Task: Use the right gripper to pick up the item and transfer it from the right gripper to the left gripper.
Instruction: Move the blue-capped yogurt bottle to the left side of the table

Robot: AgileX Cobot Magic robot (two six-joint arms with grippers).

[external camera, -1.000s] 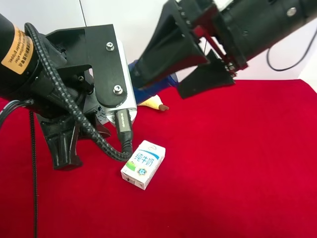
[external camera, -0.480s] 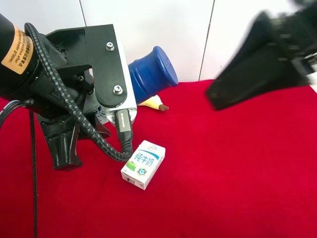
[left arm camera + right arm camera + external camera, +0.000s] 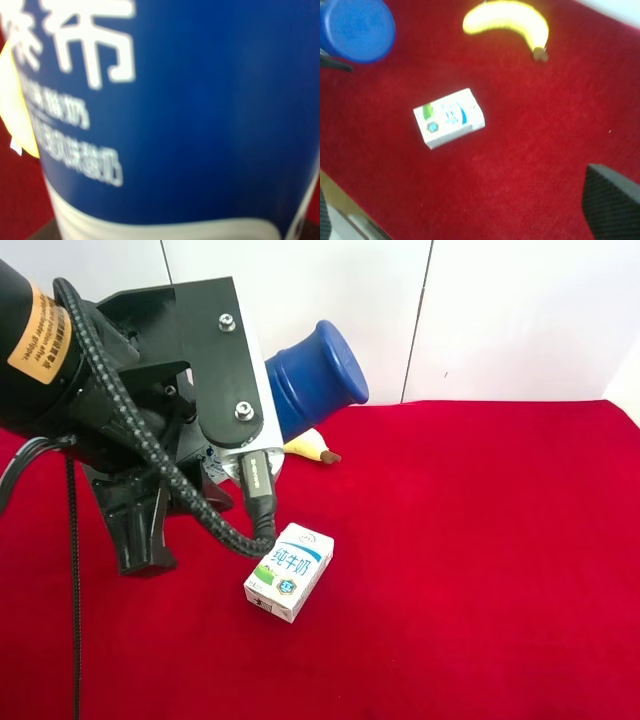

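Judging by how things lie, the handover looks complete. The left tool [image 3: 205,445] carries the bottle [image 3: 318,375] tilted above the red surface [image 3: 480,540], its blue end pointing toward two o'clock. The fingers are hidden behind the plate, yet they seem clamped on the body. The right tool [image 3: 465,215] is absent from the high view; in its own view its fingers sit at opposite edges, spread wide, gripping nothing. A carton [image 3: 289,571] lies at five o'clock of the left tool, with a banana [image 3: 308,448] at twelve o'clock of the carton. What remains probably calls only for a firm hold.
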